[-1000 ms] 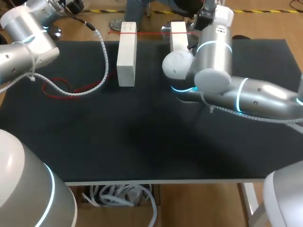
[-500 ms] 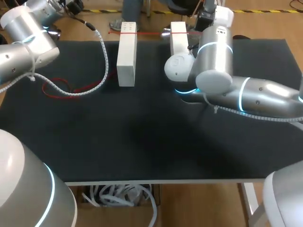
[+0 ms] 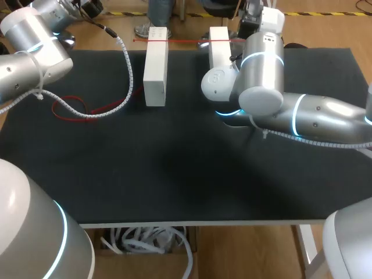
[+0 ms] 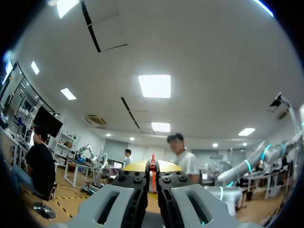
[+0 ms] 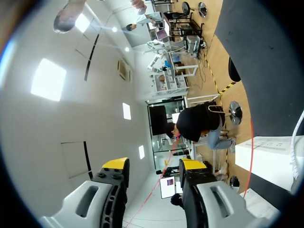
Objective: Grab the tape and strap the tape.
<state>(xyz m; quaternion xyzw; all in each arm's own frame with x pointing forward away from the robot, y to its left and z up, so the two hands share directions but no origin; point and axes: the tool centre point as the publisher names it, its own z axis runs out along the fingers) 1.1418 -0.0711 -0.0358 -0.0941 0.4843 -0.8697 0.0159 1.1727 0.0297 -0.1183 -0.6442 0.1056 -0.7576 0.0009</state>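
Table (image 3: 174,174): a black mat covers it; two white blocks stand at its far edge.
Right arm (image 3: 314,119): it comes in from the right and lies low over the mat, with its wrist turned up just beside the right block (image 3: 219,43).
Left arm (image 3: 29,52): it sits at the far left corner, and a white coiled cable (image 3: 125,64) trails from it down onto the mat.
Left block (image 3: 156,67): it lies lengthwise, well apart from the right one.
Tape (image 3: 186,40): a thin red strand runs across the far ends of both blocks. More of it lies in a loose loop on the mat at the left, under the cable.
Right gripper (image 5: 154,164): its fingers stand wide apart, pointing away from the table. A red strand of tape (image 5: 166,170) seems to pass through the gap without touching either tip.
Left gripper (image 4: 153,166): its tips are pressed together with a narrow red strip of tape (image 4: 153,161) pinched between them, pointing up at the ceiling.
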